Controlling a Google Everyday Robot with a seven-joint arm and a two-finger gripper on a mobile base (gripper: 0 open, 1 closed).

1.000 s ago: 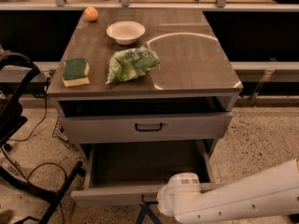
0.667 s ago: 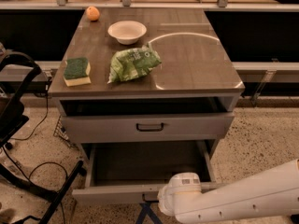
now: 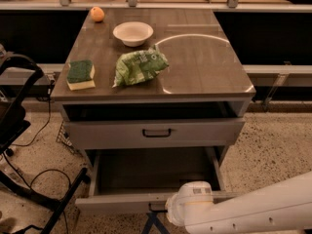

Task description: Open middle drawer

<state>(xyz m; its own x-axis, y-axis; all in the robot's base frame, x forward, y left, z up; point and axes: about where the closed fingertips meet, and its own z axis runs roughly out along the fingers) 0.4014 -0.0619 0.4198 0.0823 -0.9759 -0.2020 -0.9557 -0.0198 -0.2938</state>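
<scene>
**Figure. Drawer-opening task, single-arm rig.** We are viewing the gripper (image 3: 155, 212) at the bottom edge of the frame. It is sitting at the tip of the white arm (image 3: 253, 211), which is entering from the lower right. It is meeting the centre of the front panel of the middle drawer (image 3: 112, 202), where a small dark handle (image 3: 156, 207) is just showing. The wrist housing is covering the contact, so we cannot tell whether the closed claw is gripping the handle.

The middle drawer is standing well out of the cabinet (image 3: 204, 67), showing a bare grey floor. Its body is lying directly beyond the claw, away from the camera. Its front is running left to right, and its line of travel is pointing toward the robot. We are judging the pull to be at or near its end. Any further pull would be following that same line, straight back from the cabinet.

Above, the taller-fronted top drawer (image 3: 204, 130) is sitting nearly flush. On the cabinet top we are seeing a sponge (image 3: 81, 74), a green bag (image 3: 140, 67), a white bowl (image 3: 133, 33) and an orange (image 3: 97, 14).
</scene>
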